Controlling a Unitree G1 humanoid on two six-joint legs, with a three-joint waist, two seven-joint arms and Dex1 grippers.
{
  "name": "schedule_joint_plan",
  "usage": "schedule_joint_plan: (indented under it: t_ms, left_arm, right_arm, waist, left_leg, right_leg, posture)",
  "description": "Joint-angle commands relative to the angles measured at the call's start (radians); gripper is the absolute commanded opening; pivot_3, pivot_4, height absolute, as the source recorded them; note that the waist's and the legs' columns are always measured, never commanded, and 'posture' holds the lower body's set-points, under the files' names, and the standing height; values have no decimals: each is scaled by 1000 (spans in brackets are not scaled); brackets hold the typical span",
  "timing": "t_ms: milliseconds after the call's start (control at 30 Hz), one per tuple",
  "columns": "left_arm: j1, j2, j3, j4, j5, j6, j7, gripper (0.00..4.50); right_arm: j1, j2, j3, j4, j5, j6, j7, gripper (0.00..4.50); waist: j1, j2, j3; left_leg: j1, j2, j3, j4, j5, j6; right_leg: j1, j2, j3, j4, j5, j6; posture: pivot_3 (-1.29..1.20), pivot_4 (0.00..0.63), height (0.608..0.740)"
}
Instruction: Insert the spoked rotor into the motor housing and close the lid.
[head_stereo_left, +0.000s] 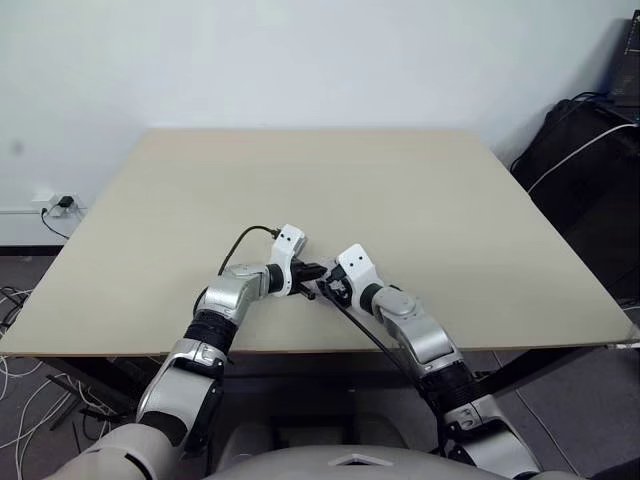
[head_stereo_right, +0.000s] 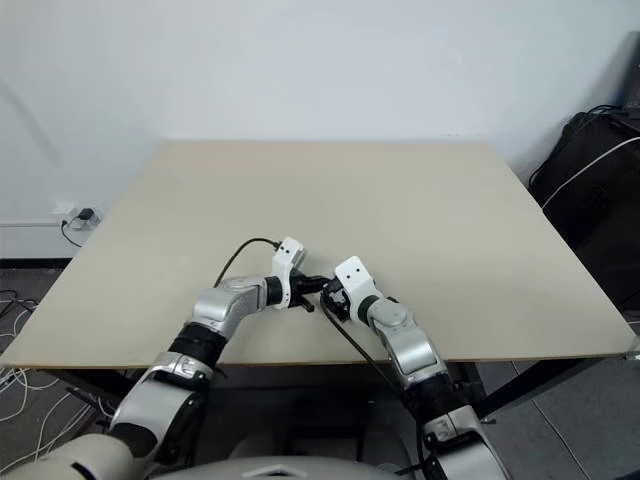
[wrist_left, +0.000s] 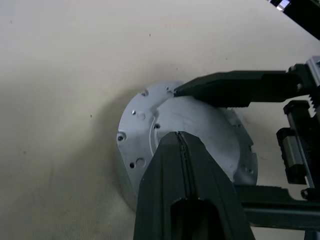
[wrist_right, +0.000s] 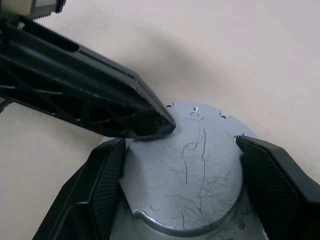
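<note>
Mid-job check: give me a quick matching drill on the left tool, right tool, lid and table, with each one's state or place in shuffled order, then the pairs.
Column one:
1. left tool
2. right tool
3. lid
4. table

Column two:
A. silvery disc, smooth scratched face up, raised middle
B. fingers shut together, tip on the disc's raised top
C. pale beige surface under everything
D. spread wide, one finger on each side of the disc's raised middle

Pairs: 1-B, 2-D, 3-A, 4-C
</note>
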Motion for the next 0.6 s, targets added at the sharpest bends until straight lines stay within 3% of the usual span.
schedule_joint_plan:
  t_ms: [33,600]
  left_arm:
    - [-48,-6,-14,16,17,17,-8,0]
    - [-45,-21,-21,27,33,67,-14,0]
  right_arm:
    - [21,-15,-18,27,-15,55,-21,3237]
    - [114,-36,-41,-127,2,187,-53,3237]
  waist:
    - [1,0,0]
    - [11,1,-1]
  left_leg:
    - [0,0,0,0,0,0]
    - [-2,-4,-1,0,-3,5]
  right_leg:
    - [0,0,0,0,0,0]
    - [0,-5,-1,-1,-2,3]
  posture:
    - [0,0,740]
    - [0,0,740]
